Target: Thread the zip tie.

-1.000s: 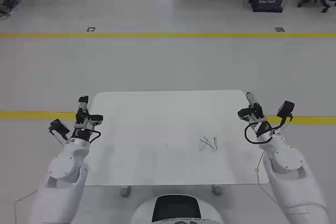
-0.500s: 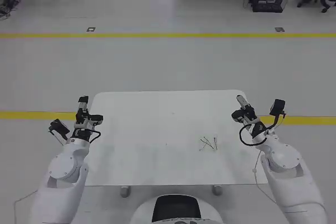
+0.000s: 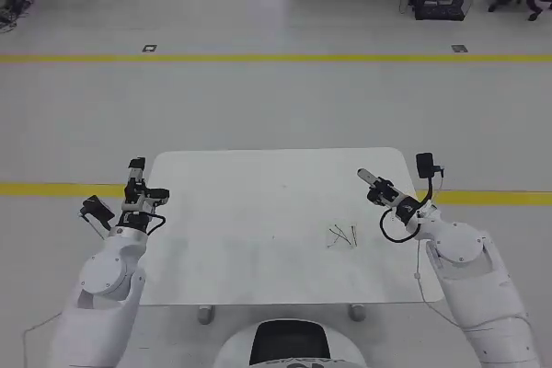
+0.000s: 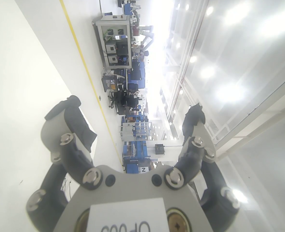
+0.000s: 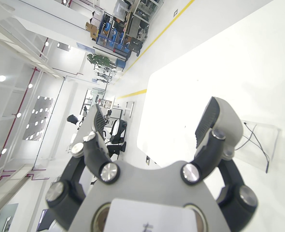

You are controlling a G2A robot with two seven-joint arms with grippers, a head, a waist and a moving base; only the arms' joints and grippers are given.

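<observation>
The table [image 3: 258, 202] is plain white, and the thin zip ties [image 3: 342, 235] on it are black. Beyond the table, yellow stripes [image 3: 258, 58] cross the pale grey floor [image 3: 276, 101]. The right gripper [image 5: 154, 105] is silver with black, ribbed pads [image 5: 205, 119].

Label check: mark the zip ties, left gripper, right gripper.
zip ties [image 3: 342, 235], top view, middle of the pile.
left gripper [image 4: 133, 103], left wrist view, midway between fingertips.
right gripper [image 5: 154, 105], right wrist view, midway between fingertips.

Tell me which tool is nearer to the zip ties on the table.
Right. The right tool is over the table's right side, a little beyond the zip ties; the left tool is at the table's left edge, far across from them.
</observation>
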